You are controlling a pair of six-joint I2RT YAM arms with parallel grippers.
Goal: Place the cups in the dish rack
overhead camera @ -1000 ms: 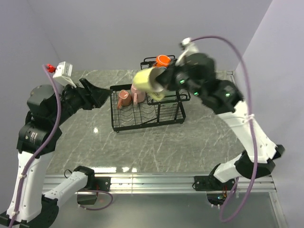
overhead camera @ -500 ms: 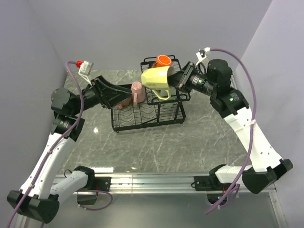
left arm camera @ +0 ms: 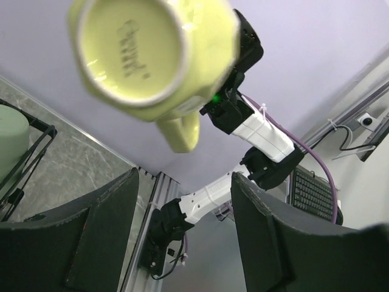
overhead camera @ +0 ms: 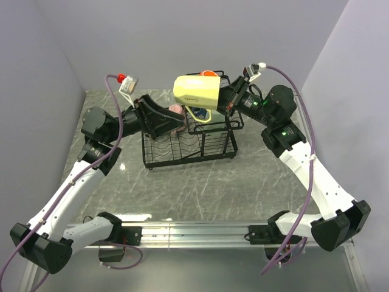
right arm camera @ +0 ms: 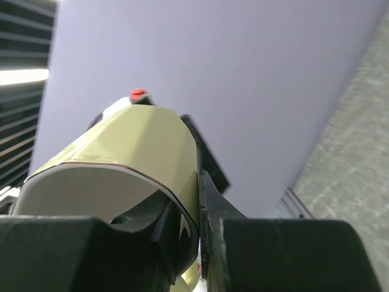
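Note:
My right gripper is shut on the rim of the yellow cup, one finger inside and one outside. It holds the cup on its side above the dish rack's raised upper basket, handle hanging down. The cup's base faces the left wrist view. An orange cup sits behind it and a bit of blue cup shows below it. My left gripper is open and empty over the left of the lower tray, partly covering a pink cup. A pale green cup shows in the rack's right part.
The black wire rack stands at the back middle of the marble table. Grey walls close in at the back and both sides. The right arm's base and a metal rail run along the near edge.
The right gripper has raised the yellow cup and turned it more onto its side over the upper basket. The left arm has swung right, over the rack's left side.

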